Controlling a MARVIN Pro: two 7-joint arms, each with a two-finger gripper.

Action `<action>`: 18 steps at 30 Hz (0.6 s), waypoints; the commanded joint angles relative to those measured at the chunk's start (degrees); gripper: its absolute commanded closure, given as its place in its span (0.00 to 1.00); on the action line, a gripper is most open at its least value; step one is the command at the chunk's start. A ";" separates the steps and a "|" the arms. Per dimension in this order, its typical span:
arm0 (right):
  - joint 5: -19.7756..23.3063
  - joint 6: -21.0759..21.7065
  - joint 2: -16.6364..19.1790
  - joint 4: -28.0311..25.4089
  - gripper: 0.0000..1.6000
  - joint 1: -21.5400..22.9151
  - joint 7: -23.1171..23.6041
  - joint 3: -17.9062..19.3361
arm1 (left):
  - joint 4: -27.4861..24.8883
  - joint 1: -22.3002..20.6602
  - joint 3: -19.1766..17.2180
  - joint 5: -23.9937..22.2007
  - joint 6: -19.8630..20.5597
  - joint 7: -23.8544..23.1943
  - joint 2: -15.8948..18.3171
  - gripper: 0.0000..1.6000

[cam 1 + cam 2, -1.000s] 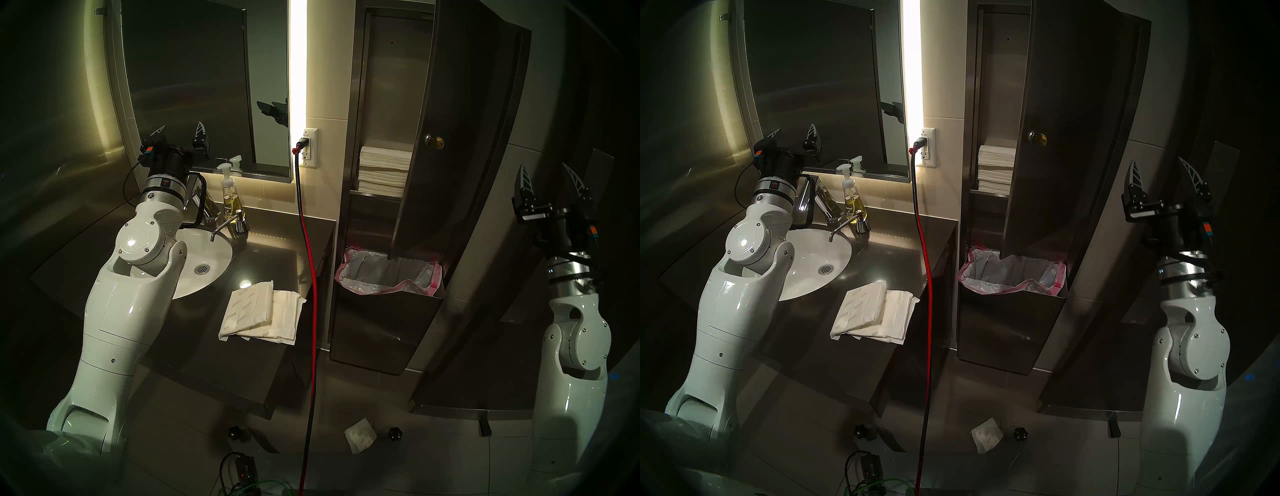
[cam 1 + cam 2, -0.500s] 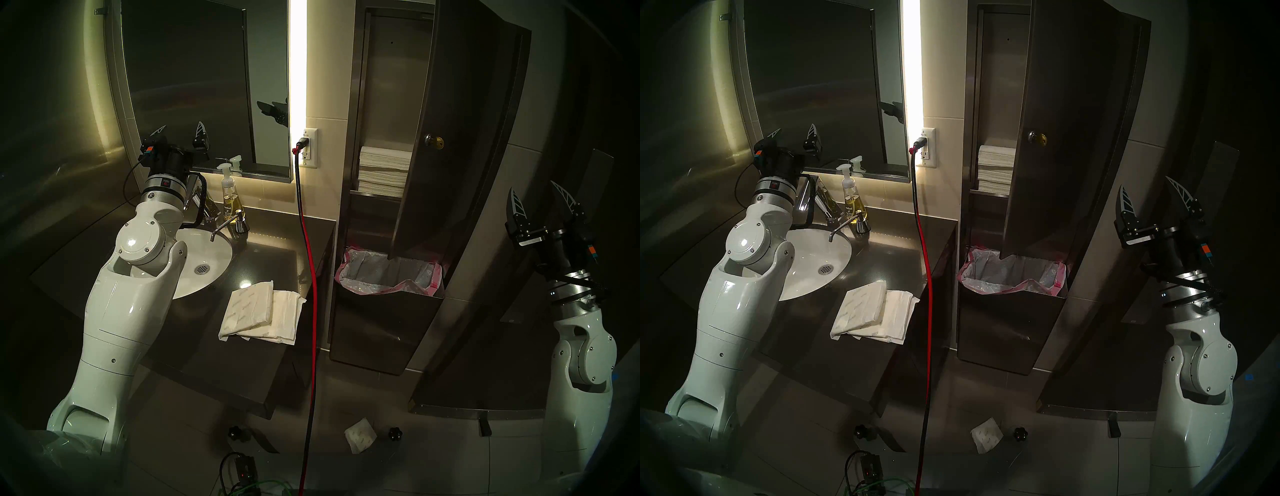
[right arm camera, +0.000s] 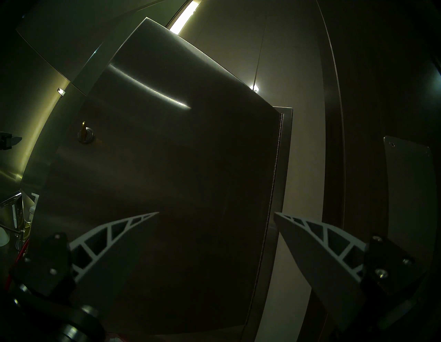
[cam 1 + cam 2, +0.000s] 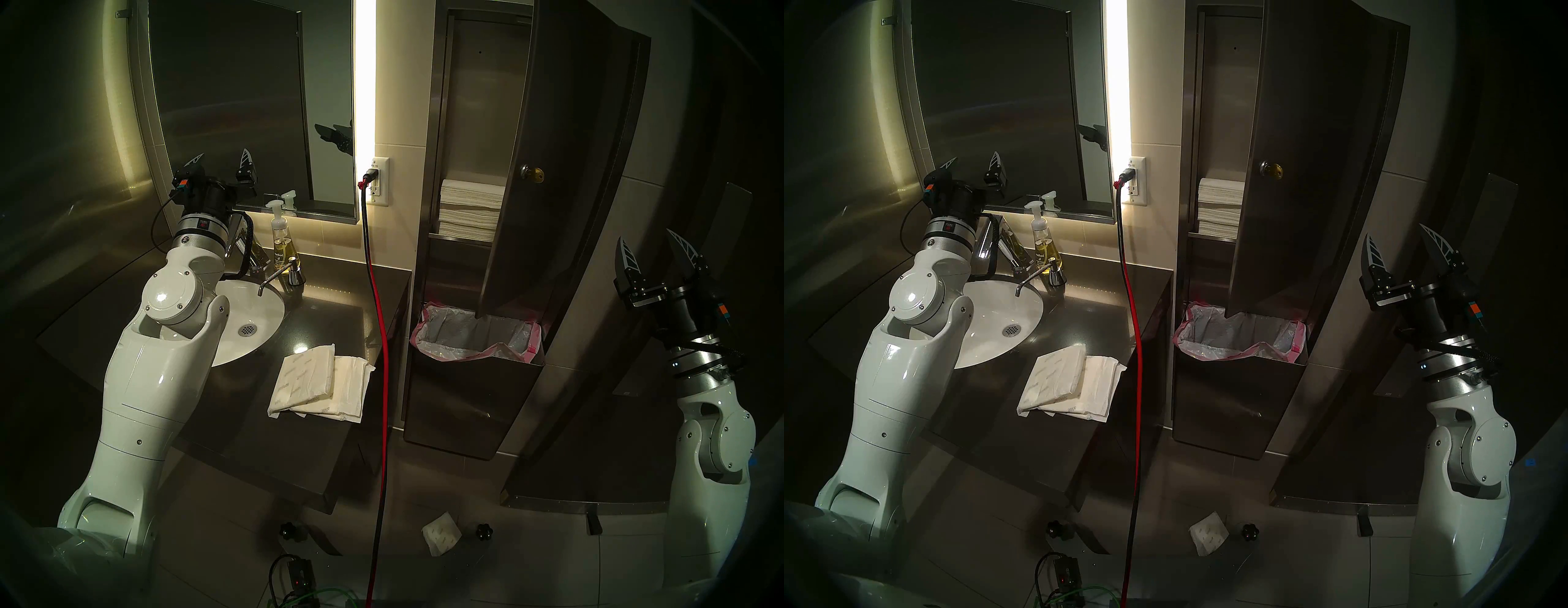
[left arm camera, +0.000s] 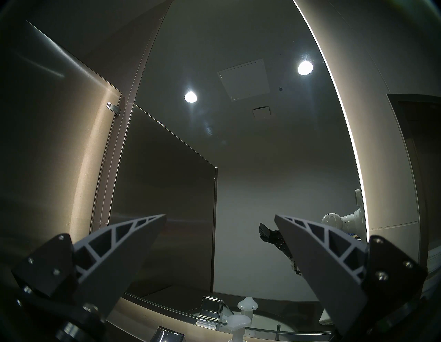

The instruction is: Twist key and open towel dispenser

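Jaws on both arms spread, empty; brushed-steel towel dispenser (image 4: 551,170) door ajar, brass key (image 4: 538,174) in lock.

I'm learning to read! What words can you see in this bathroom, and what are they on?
"method": on the soap bottle.
Print on the paper towel packs on the counter: too small to read.
Sticker on the wall outlet: too blurred to read.

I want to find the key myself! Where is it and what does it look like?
Find the tall steel towel dispenser right of the sink counter. Its long door hangs open. The key is the tiny brass bit in the door's round lock, the only golden spot on the metal.
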 commanded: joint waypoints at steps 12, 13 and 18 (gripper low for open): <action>0.17 0.01 -0.03 -0.64 0.00 0.61 -0.07 0.29 | -0.56 -2.39 -2.04 1.00 -3.03 -1.73 2.39 0.00; 0.18 0.01 -0.02 -0.63 0.00 0.60 -0.08 0.29 | -0.82 -2.56 -2.08 1.20 -3.27 -2.52 3.05 0.00; 0.21 -0.05 0.01 -0.61 0.00 0.59 -0.09 0.27 | -2.16 -3.22 -0.96 0.82 -4.03 -8.11 5.50 0.00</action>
